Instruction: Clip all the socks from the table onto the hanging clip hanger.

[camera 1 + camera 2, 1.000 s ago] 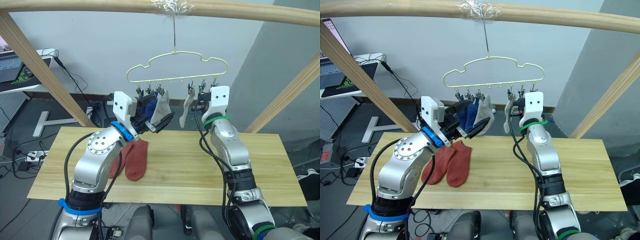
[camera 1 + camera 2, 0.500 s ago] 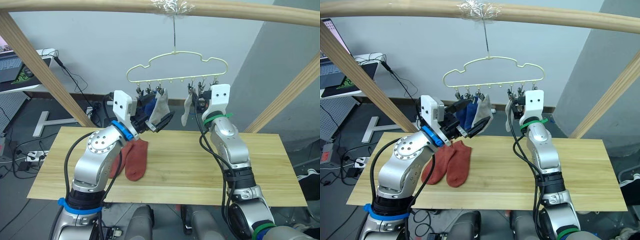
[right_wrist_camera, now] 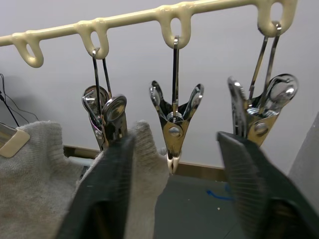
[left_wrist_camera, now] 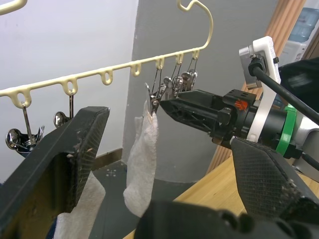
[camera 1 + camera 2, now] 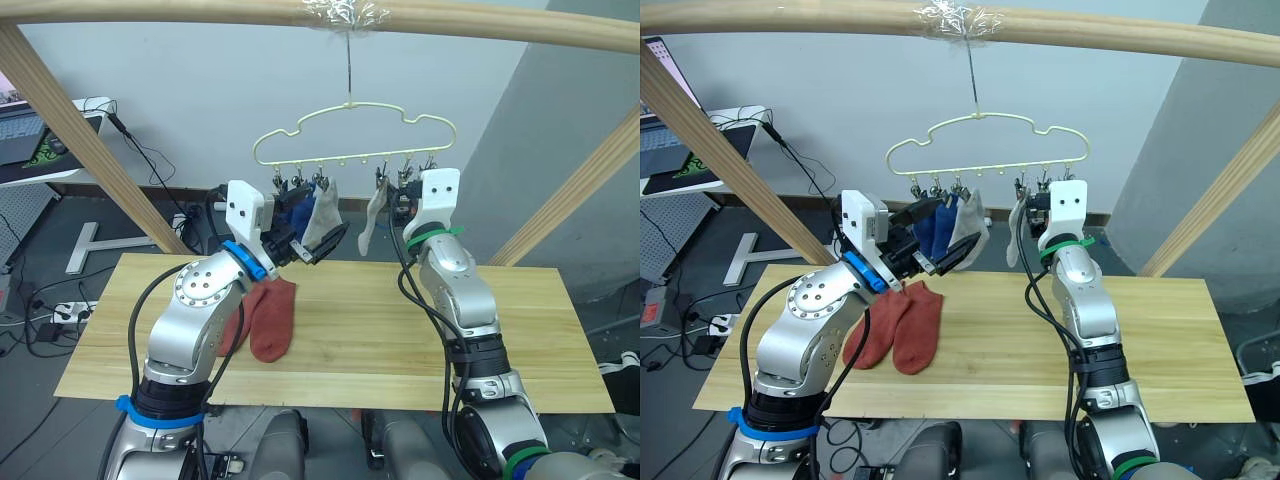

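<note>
Rust-red socks (image 5: 263, 318) near table (image 5: 520, 350) left edge, right half bare

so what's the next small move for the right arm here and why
Probably keep the right gripper up at the clip hanger and shift it slightly to close on a clip there. Its fingers stand open with nothing between them, and the grey sock beside them already hangs from a clip. Two clips beside it are free.
</note>
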Available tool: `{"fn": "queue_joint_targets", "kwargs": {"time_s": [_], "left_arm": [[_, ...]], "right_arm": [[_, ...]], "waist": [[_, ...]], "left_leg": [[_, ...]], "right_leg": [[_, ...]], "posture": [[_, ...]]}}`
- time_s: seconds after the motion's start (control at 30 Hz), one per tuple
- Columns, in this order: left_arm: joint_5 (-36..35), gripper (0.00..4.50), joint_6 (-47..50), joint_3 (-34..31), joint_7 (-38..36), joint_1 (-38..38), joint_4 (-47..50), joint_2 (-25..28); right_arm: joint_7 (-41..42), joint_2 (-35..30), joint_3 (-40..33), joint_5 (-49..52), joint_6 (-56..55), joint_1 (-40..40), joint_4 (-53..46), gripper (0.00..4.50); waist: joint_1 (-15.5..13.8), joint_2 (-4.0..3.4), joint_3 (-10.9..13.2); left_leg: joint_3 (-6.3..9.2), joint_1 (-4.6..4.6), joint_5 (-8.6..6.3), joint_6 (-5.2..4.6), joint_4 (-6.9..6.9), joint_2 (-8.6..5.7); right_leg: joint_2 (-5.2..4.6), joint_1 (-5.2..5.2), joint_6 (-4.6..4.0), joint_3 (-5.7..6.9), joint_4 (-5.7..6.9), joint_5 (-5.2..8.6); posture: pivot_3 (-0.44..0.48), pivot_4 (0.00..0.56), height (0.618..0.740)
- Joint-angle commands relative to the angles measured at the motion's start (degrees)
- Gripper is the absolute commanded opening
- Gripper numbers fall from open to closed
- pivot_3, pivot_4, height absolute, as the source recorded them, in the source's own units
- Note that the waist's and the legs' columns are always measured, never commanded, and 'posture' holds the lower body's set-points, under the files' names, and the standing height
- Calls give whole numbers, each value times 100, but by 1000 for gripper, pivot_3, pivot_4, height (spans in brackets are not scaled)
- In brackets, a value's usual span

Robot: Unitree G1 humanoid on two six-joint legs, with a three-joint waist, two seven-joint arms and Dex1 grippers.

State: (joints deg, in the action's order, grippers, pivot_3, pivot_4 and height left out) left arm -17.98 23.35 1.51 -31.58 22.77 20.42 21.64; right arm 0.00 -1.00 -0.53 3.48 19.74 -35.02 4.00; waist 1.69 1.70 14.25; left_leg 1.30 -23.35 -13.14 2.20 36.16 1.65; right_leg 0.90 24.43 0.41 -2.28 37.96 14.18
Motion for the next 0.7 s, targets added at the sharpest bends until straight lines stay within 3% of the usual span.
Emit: {"fn": "queue_joint_targets", "kwargs": {"time_s": [0.03,0.7], "left_arm": [[-71,4500,-59,-111,34,82,237,23],[-98,4500,-43,-126,31,149,261,17]], "right_arm": [[-15,23,-53,8,-167,-196,-43,1941],[127,126,55,35,-402,-511,186,1941]], "waist": [[1,0,0],[-1,0,0]], "left_leg": [[0,0,0,0,0,0],[0,0,0,0,0,0]], "right_leg": [[0,0,0,0,0,0],[0,0,0,1,1,0]], "posture": [[56,244,740],[58,239,740]]}}
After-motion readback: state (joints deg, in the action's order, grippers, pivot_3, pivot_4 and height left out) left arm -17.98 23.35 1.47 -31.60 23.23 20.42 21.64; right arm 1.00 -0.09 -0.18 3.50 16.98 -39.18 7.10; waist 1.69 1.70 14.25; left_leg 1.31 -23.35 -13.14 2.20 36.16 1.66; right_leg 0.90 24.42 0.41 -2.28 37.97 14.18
